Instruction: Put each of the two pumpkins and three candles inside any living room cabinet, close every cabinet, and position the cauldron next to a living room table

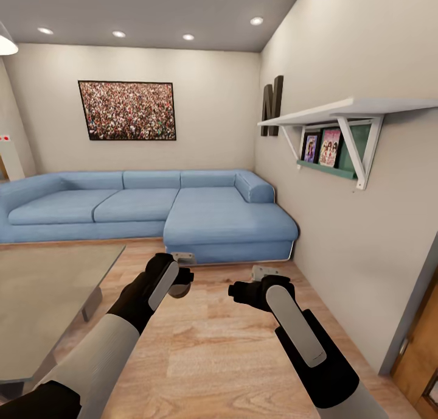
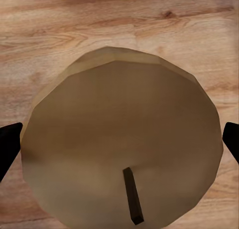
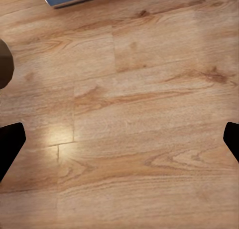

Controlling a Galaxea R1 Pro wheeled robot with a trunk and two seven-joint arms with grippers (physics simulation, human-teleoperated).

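Note:
A stubby tan candle point(image 2: 119, 139) with a short black wick sits between the two black fingertips point(image 2: 9, 144) of my left gripper point(image 2: 119, 146), held above the wood floor. In the head view the left gripper point(image 1: 180, 280) hangs over the floor in front of the sofa, and the candle point(image 1: 179, 292) shows as a small brownish round shape under it. My right gripper point(image 1: 235, 291) is level with it a little to the right, open, with only bare floor between its fingers point(image 3: 10, 144). The candle's edge point(image 3: 5, 62) shows in the right wrist view. Pumpkins, cabinet and cauldron are out of view.
A blue corner sofa point(image 1: 182, 212) runs along the far wall and the right side. A glass-topped coffee table point(image 1: 42, 297) stands close on the left. On the right wall a white shelf point(image 1: 340, 111) juts out, and a wooden door point(image 1: 420, 352) lies nearer.

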